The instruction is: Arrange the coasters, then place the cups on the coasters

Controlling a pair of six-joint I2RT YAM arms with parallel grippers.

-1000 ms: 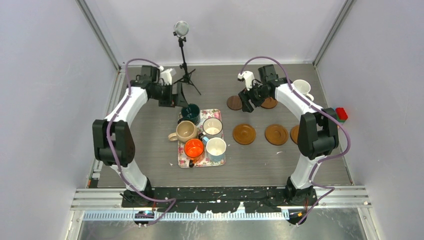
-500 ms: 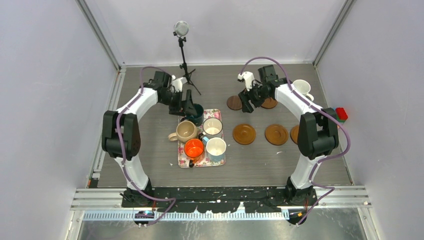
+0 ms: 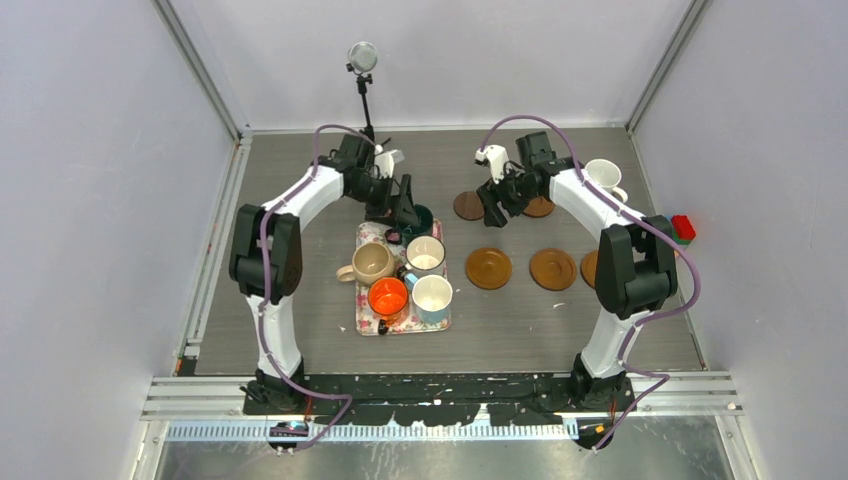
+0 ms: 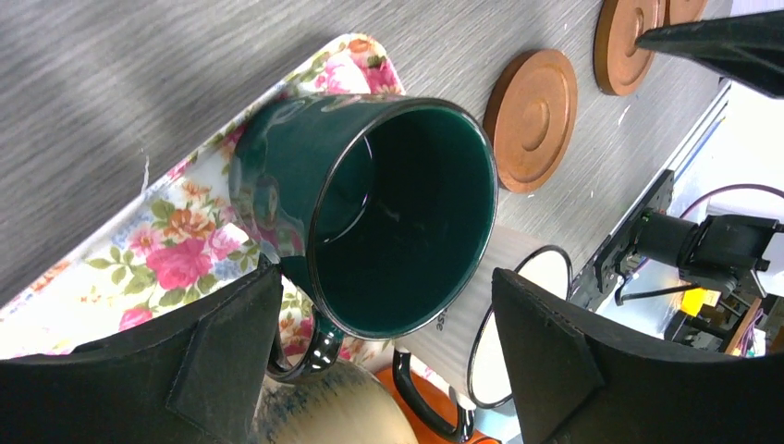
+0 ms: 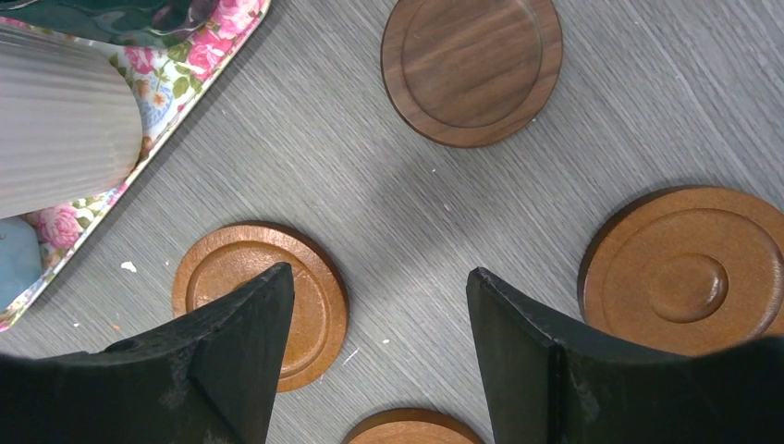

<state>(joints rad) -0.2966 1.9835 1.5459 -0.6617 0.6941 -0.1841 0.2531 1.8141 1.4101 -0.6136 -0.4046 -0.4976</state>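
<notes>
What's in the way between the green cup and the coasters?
Nothing visible: bare table lies between the green cup, between the left gripper's open fingers at the tray's far corner, and the coasters. Only the open right gripper hovers among the far ones.

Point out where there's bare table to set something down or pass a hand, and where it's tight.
Free: the tabletop left of the floral tray, the near strip in front of tray and front coasters, and the far patch between tripod and dark coaster. Crowded: the tray, packed with mugs, left gripper around the green mug.
</notes>
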